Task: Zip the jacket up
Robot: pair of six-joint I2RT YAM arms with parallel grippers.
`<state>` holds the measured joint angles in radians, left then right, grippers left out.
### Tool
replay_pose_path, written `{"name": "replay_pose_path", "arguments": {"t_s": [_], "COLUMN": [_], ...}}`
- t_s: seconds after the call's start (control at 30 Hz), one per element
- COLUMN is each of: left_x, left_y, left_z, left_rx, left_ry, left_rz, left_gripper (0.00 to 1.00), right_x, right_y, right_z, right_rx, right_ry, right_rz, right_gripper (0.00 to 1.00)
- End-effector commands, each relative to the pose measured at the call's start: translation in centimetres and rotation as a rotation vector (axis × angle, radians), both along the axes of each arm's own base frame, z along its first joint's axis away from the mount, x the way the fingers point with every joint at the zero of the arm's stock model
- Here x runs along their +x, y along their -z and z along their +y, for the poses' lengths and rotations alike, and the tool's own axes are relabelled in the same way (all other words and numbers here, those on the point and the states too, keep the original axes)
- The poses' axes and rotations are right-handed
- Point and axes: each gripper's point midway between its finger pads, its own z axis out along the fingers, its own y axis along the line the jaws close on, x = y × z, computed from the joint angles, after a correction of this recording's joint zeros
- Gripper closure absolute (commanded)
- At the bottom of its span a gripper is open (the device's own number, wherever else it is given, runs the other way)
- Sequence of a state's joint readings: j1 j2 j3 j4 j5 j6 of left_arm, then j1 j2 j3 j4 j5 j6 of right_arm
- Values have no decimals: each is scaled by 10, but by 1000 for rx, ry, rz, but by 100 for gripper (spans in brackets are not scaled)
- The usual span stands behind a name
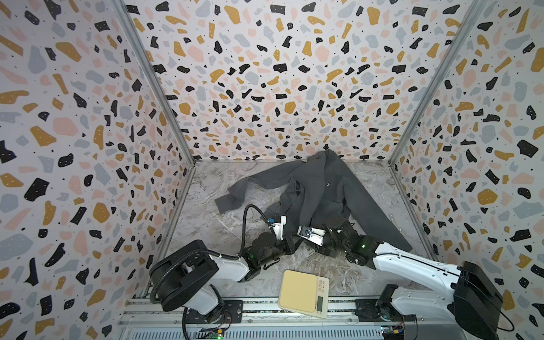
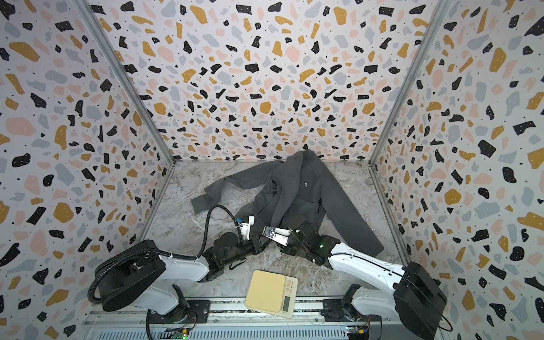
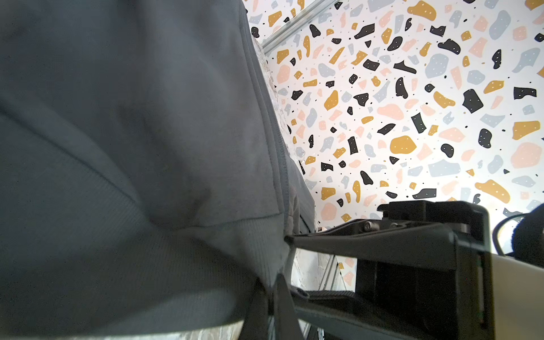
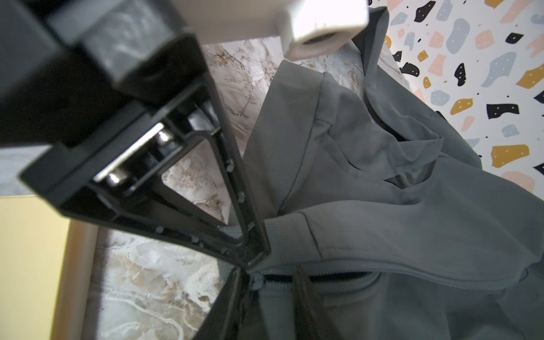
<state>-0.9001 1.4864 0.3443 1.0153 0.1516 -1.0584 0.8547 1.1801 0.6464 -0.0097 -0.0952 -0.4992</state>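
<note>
The jacket (image 1: pixel 321 191) lay front side up on the marbled bench (image 1: pixel 223 223), its collar against the middle of the far edge and its hem toward the near edge, as both top views showed. One sleeve (image 1: pixel 235 194) stretched toward the left edge. The other sleeve (image 1: pixel 379 223) ran down toward the near right corner. A small white logo (image 1: pixel 328 185) showed on the chest.

Both of my arms reached to the hem around the middle of the bench. My left end effector (image 3: pixel 282 259) was clenched on the ribbed hem (image 3: pixel 206 265), the fabric bunched where it was pinched. My right end effector (image 4: pixel 253 265) sat at the bottom end of the zip (image 4: pixel 323 275), its jaws standing clearly apart with the fabric edge at their tips. Whether they actually gripped it I could not tell. Just beyond those tips the zip's two sides stood apart, with a dark gap between them.

A cream-coloured kitchen scale (image 1: pixel 303 294) rested at the middle of the near edge, well apart from the jacket.
</note>
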Motion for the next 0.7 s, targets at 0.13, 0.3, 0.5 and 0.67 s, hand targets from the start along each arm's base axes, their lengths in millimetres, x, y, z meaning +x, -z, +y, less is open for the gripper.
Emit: {"name": "replay_pose_path", "arguments": {"t_s": [0.13,0.3,0.5,0.67], "left_x": [-6,-6,-7,-6], "left_y": [-19,-18,-19,-30], "left_z": [-3,-3,-1,13], "left_rx": [-47,-44,-54,-109], "left_ry": [27,28,19,-40], "left_rz": [-48,-48,-43,-50], "left_gripper": [100,100,100,60], "right_x": [6,9,6,6], "right_y": [-14,-18,-19,-21], "right_z": [3,1,-1,-4], "right_rx": [45,79,112,143], "right_ry": [-30,-25,-39,-28], "right_rz": [-59,-43,7,56], "right_gripper": [100,100,100,100]}}
